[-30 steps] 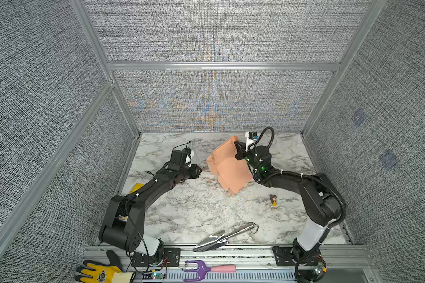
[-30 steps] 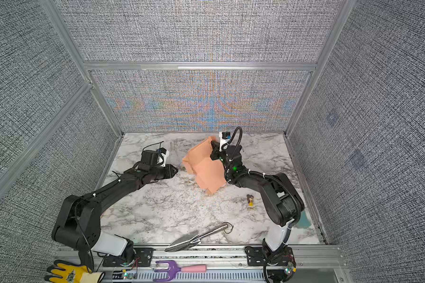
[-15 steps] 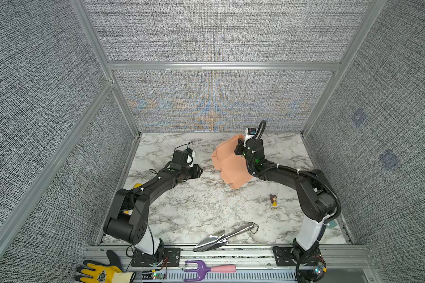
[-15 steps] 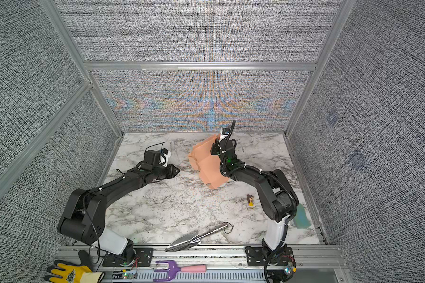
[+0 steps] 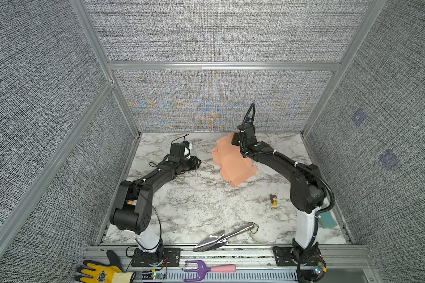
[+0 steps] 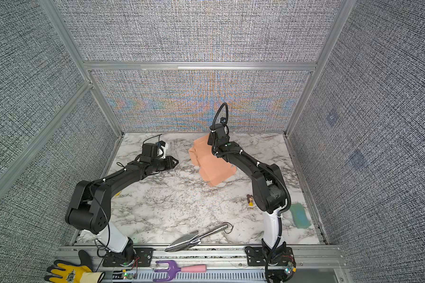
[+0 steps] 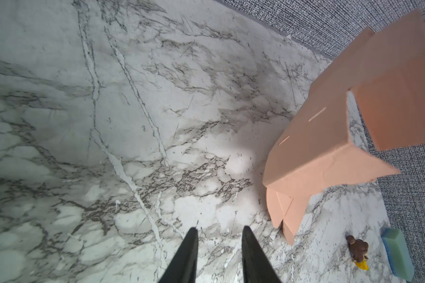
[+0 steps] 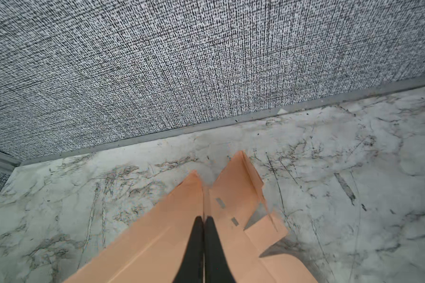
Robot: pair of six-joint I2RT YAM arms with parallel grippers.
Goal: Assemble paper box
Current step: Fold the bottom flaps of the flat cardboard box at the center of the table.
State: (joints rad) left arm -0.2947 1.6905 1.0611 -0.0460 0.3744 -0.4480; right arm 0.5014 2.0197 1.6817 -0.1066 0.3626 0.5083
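The paper box [image 5: 233, 164] [image 6: 211, 166] is a salmon-pink, partly folded cardboard sheet with creases and slots, held tilted at the back middle of the marble table. My right gripper [image 8: 203, 218] is shut on a fold of it [image 8: 157, 240], and my right wrist hides its upper edge in both top views. Its lower flaps [image 7: 287, 215] hang close to the marble. My left gripper [image 5: 198, 161] [image 6: 176, 161] [image 7: 219, 229] hovers to the left of the box, apart from it, open with nothing between its fingers.
A silver trowel [image 5: 223, 236] lies near the front edge. A small figurine [image 5: 273, 200] and a green sponge [image 5: 328, 219] sit by my right arm's base. A yellow glove [image 5: 101, 273] and a purple garden fork [image 5: 206, 269] lie on the front rail. The back wall [image 8: 206, 61] is close behind the box.
My right wrist has swung toward the back wall and to the left, tilting the box with it. My left gripper's jaws have spread slightly.
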